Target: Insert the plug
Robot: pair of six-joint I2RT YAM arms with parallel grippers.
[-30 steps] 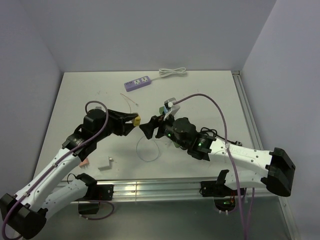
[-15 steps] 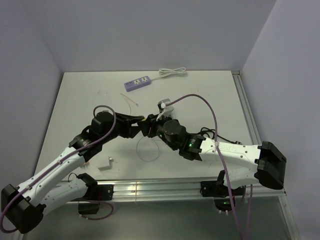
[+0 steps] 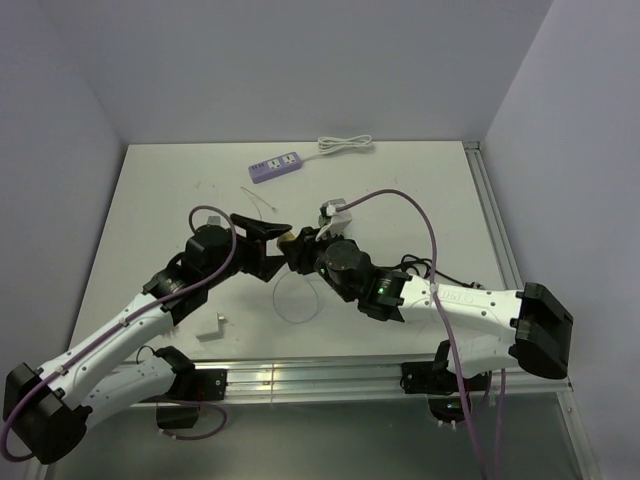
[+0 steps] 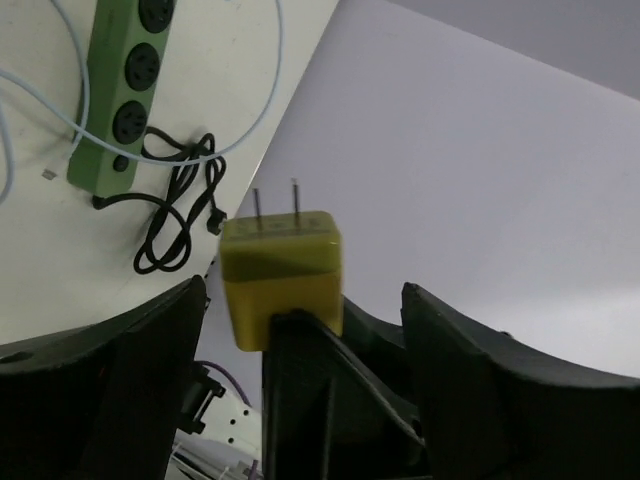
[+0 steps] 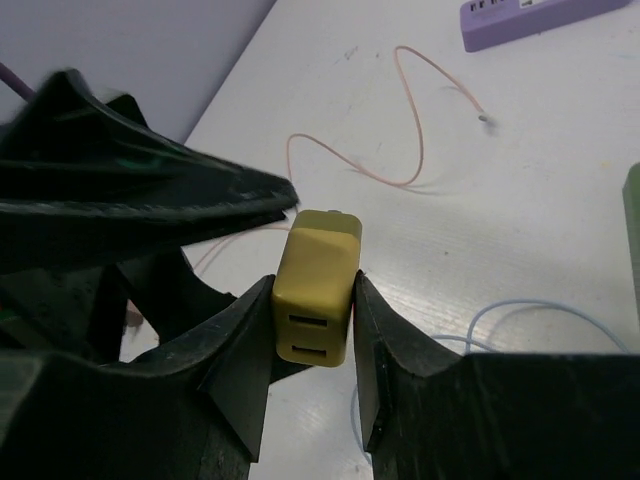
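- The counter point(image 3: 420, 200) lay below the handover. The task's thing hung in the air over its middle, between the two arms, so a slip would have dropped it among the loose wires point(image 5: 420, 120) and forced a fresh pick.
- The purple power strip point(image 3: 276, 166) sat at the far edge, well apart, with nothing pinning it. A hard push could have slid it instead of seating the pins. A green power strip point(image 4: 110, 100) also lay nearby, and I could not tell which was the target.
- The left end effector point(image 3: 275, 248) stood with its fingers apart on either side of the load. One finger passed close over it, so an angled retreat could have clipped it.
- The right end effector point(image 5: 312, 300) was clamped on the yellow plug point(image 5: 315, 285) near its socket end. With so short a hold, the body might have pivoted under insertion force.
- The prongs point(image 4: 275, 200) pointed away from the right wrist. They were thin, and a slight tilt would have made them miss the slots.
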